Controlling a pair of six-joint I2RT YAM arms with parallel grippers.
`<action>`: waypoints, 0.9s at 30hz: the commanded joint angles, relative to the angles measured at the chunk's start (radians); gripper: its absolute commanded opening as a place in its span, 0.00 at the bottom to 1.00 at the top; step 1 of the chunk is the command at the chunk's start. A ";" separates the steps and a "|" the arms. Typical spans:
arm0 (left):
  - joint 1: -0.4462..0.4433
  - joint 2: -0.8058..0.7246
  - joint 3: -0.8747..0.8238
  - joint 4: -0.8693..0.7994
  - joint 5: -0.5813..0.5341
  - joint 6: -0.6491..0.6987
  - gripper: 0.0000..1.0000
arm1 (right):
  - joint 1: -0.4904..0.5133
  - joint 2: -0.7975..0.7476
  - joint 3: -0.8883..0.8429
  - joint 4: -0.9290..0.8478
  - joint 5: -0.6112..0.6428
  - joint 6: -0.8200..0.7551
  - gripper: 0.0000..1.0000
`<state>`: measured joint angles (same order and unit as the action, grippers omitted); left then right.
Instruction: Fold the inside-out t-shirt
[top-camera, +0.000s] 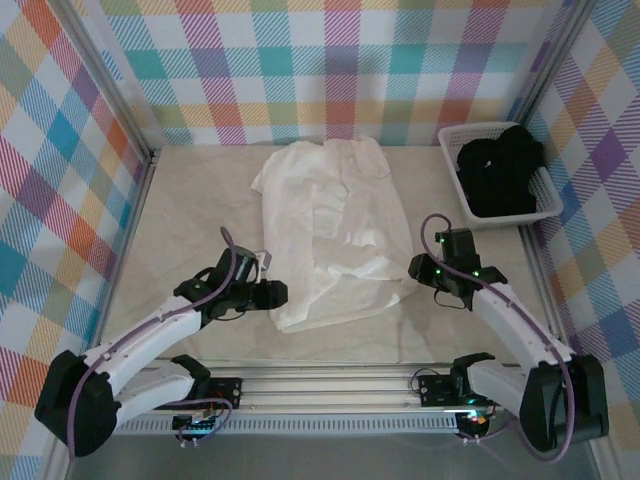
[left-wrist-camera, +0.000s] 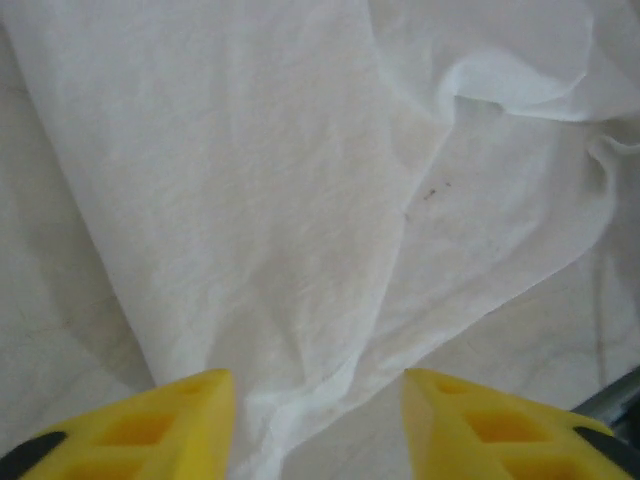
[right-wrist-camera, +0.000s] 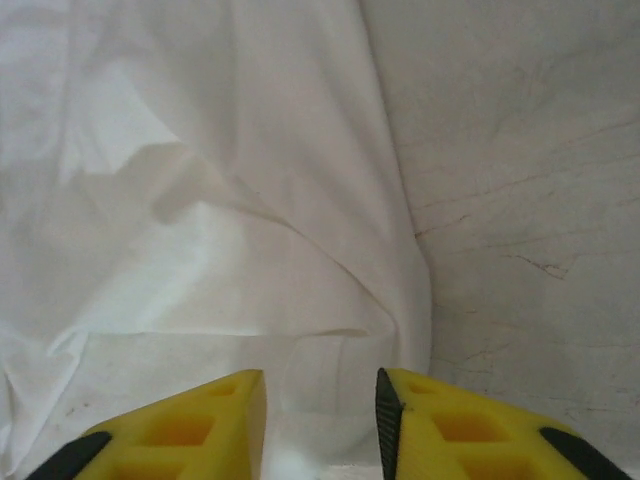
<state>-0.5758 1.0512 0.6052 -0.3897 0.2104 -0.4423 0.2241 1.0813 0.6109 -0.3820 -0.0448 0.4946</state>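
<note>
From above, the left arm (top-camera: 150, 335) stretches low from the lower left corner toward the middle. The left claw (top-camera: 272, 292) points right and sits at the shirt's near left edge. The right arm (top-camera: 515, 315) rises from the lower right and bends up and leftward. The right claw (top-camera: 415, 267) is just beside the shirt's near right edge. The shirt (top-camera: 335, 230) lies rumpled on the table (top-camera: 190, 200), running from upper middle down to lower middle of the frame. At upper right sits a white basket (top-camera: 452, 165) with a black garment (top-camera: 503, 175) heaped inside it.

On the left wrist camera, the left claw (left-wrist-camera: 315, 378) stands well open. Its yellow fingers (left-wrist-camera: 180, 420) sit at the bottom corners, with nothing pinched between them. The shirt (left-wrist-camera: 250, 180) spreads across most of the frame, its hem crossing the gap. Bare table (left-wrist-camera: 560, 330) shows at lower right.

On the right wrist camera, the right claw (right-wrist-camera: 320, 375) is parted less widely. Its fingers (right-wrist-camera: 470, 425) stand either side of the shirt (right-wrist-camera: 200, 200) edge without clamping it. The cloth covers the left and centre, and the table (right-wrist-camera: 520, 200) takes the right side.
</note>
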 joint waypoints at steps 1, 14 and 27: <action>-0.048 0.040 0.081 0.029 -0.102 0.048 0.62 | 0.010 0.028 0.075 0.022 -0.033 -0.040 0.42; -0.302 0.618 0.461 0.165 -0.398 0.504 0.70 | 0.084 0.104 0.157 0.003 0.001 -0.095 0.56; -0.299 0.888 0.679 0.173 -0.414 0.590 0.07 | 0.061 0.030 0.101 0.025 -0.182 -0.159 0.56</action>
<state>-0.8764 1.9541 1.2518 -0.2276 -0.2199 0.1394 0.2817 1.1622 0.7452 -0.3717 -0.1043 0.3939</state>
